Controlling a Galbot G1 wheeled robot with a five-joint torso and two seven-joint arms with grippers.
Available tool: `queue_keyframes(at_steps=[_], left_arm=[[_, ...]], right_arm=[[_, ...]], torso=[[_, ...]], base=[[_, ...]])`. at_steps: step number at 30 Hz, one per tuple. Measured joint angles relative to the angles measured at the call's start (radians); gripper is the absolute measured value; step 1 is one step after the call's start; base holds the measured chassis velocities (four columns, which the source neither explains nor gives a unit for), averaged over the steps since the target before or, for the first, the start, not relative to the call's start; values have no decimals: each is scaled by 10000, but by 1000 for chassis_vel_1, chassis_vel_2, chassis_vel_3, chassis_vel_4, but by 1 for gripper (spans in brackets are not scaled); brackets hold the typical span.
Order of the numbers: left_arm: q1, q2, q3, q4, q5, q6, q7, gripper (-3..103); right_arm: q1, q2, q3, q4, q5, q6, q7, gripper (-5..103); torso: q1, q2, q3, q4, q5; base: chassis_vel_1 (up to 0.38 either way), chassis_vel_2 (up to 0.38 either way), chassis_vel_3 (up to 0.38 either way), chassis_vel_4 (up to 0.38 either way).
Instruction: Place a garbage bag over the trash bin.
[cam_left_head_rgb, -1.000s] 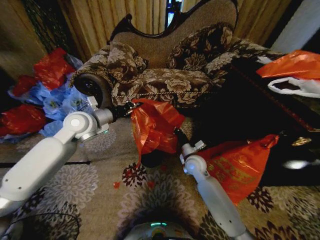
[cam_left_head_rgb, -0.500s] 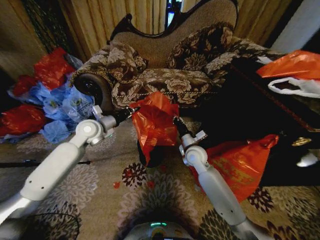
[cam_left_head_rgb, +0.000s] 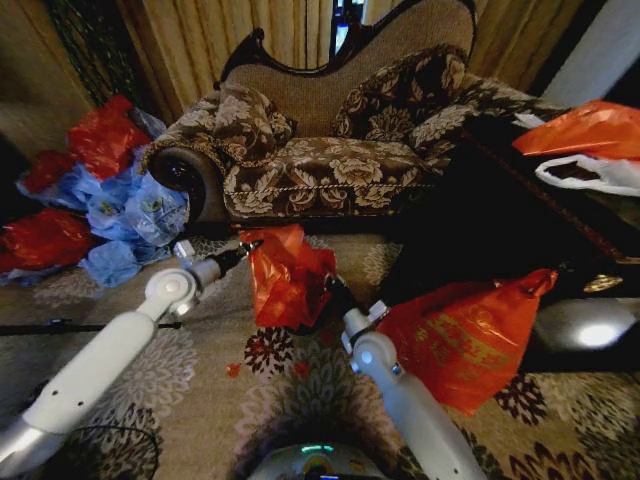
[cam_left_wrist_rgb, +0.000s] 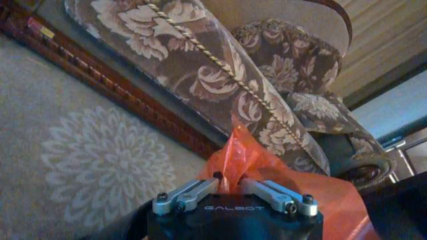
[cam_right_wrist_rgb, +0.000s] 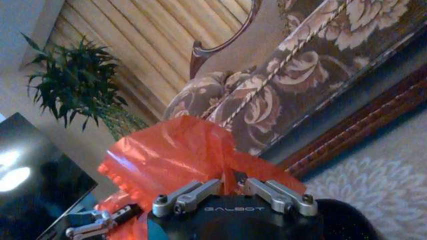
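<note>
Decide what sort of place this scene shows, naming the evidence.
Probably a home living room: a floral upholstered sofa with a carved frame, a patterned carpet, long curtains behind, and a potted plant.

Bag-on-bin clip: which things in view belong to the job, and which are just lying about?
In the job:
- garbage bag, pinched on one side by the left gripper and on the other by the right gripper
- trash bin, its dark rim beneath the bag

Lying about:
- big orange bag with print
- pile of red and blue bags
- sofa
- carpet
</note>
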Motion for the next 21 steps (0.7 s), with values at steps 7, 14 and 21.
queue_keyframes(at_steps=[7,14,21], left_arm=[[1213,179,-1135,-985,-738,102,-448,0],[2358,181,-2191,-1943,-1453,244,-987,0],[3429,9,-2694,-2431,-1459,389,-1333,0]], right_arm=[[-535,-335,-105,1095,294,-117,305,0],[-1139,-593,-90,1631,437,-225,368,0],[-1570,-579,-128,1532,343,-228,324,0]], torso=[[0,0,-1,2,2],[-1,0,-1,0,2],[-1,-2,-1,1,2]], base=[[0,0,0,0],[0,0,0,0],[0,0,0,0]])
